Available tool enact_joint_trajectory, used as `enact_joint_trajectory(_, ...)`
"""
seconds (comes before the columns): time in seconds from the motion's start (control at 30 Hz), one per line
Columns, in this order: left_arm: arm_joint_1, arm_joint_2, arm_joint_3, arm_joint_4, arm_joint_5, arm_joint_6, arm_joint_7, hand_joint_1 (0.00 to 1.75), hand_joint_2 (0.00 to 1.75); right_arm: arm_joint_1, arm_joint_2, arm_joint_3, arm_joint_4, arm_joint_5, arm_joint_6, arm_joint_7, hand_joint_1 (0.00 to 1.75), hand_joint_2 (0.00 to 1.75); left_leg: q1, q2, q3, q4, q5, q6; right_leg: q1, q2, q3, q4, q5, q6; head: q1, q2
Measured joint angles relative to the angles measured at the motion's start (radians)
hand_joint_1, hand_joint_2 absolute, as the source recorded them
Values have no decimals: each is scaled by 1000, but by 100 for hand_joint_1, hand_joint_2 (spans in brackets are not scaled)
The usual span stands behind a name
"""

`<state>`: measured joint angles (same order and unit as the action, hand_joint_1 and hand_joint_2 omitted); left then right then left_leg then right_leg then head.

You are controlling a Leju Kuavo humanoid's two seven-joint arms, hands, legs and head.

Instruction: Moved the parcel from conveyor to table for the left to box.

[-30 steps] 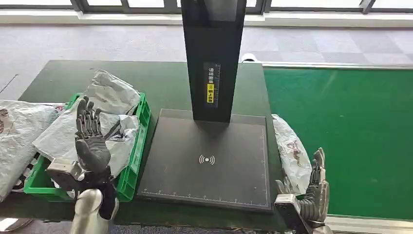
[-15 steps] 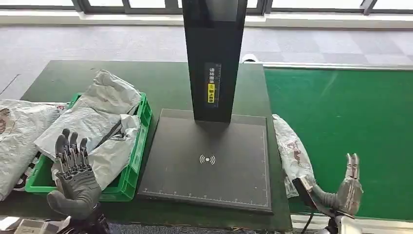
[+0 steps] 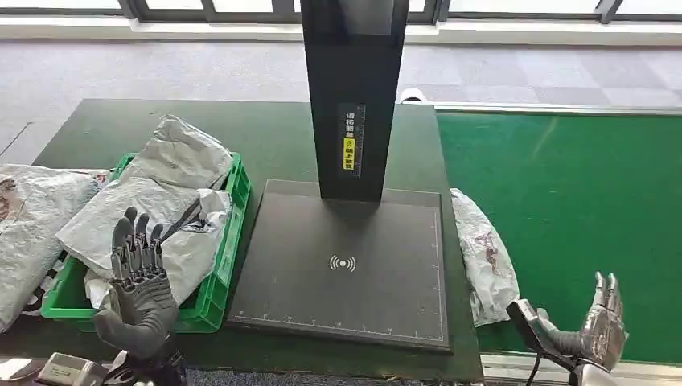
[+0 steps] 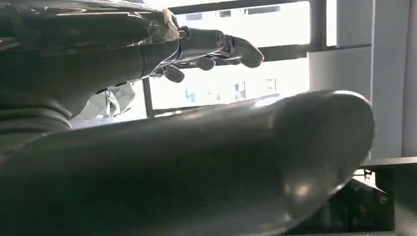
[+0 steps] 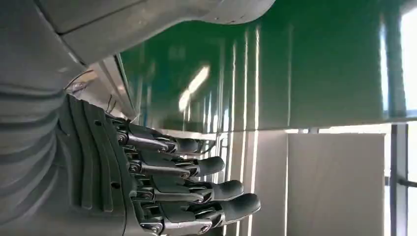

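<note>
From the head view, the left hand (image 3: 138, 293) stands upright at the near table edge in front of the green crate (image 3: 220, 273), fingers spread and holding nothing. The right hand (image 3: 599, 331) hangs low over the conveyor (image 3: 579, 209), released as well, well apart from the parcel (image 3: 482, 256), which lies at the belt's edge beside the scanner plate (image 3: 346, 265). Since a second ago both hands have dropped and drawn back; the right has swung outward, away from the parcel. The left wrist view shows that hand (image 4: 211, 46) empty against the windows. The right wrist view shows straight, empty fingers (image 5: 196, 189) by the green belt (image 5: 295, 69).
</note>
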<state>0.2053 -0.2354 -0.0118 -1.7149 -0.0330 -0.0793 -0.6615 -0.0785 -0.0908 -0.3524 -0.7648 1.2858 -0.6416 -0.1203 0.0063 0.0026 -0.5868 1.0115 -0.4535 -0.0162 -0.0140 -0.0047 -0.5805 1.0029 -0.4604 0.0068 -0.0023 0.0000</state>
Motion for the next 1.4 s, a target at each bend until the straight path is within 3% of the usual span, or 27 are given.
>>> enact_joint_trajectory(0.23,-35,-3,-4,35,-43,65,-3,0,0,-126,29,-3,184,-98,11,-167,0,0,0,1,1,0,2,-1,0,2,0,1,2,0,0,0)
enact_joint_trajectory(0.37,-42,-5,-4,47,-48,89,-3,0,0,-183,50,-3,255,-134,29,-194,0,0,0,0,0,0,3,0,0,0,0,1,2,0,0,0)
enact_joint_trajectory(0.4,-43,-5,-4,49,-48,96,-3,0,0,-195,52,-3,267,-151,34,-207,0,175,0,0,0,0,3,0,0,0,0,1,2,0,0,0)
enact_joint_trajectory(0.63,-49,-4,-10,57,-49,161,-3,0,0,-236,60,-20,310,-391,81,-356,0,175,0,-1,0,0,3,0,0,0,0,1,2,0,0,0)
enact_joint_trajectory(0.8,-49,-3,-19,57,-50,171,-3,0,0,-242,57,-31,314,-423,95,-370,0,175,0,0,0,0,3,0,0,0,0,1,2,0,0,0)
enact_joint_trajectory(0.97,-52,0,-28,61,-50,171,-4,0,0,-247,44,-32,349,-366,274,-145,0,175,0,-1,0,0,3,0,0,-1,0,0,2,0,0,0)
enact_joint_trajectory(1.2,-51,7,-31,67,-56,183,-4,0,0,-271,39,-21,392,-329,389,-77,0,175,1,0,6,0,2,0,2,1,6,-2,1,1,0,0)
enact_joint_trajectory(1.23,-51,8,-33,68,-59,188,-4,0,0,-273,39,-19,396,-328,399,-75,44,175,2,0,7,0,1,1,2,2,7,-3,1,1,0,0)
enact_joint_trajectory(1.27,-51,8,-36,68,-60,191,-4,0,0,-275,39,-17,399,-328,407,-74,51,175,3,1,8,0,0,1,2,2,9,-4,1,1,0,0)
enact_joint_trajectory(1.4,-46,10,-47,67,-60,216,-4,0,0,-279,51,-4,409,-335,442,-112,51,175,3,1,10,0,1,2,3,2,14,-6,1,2,0,0)
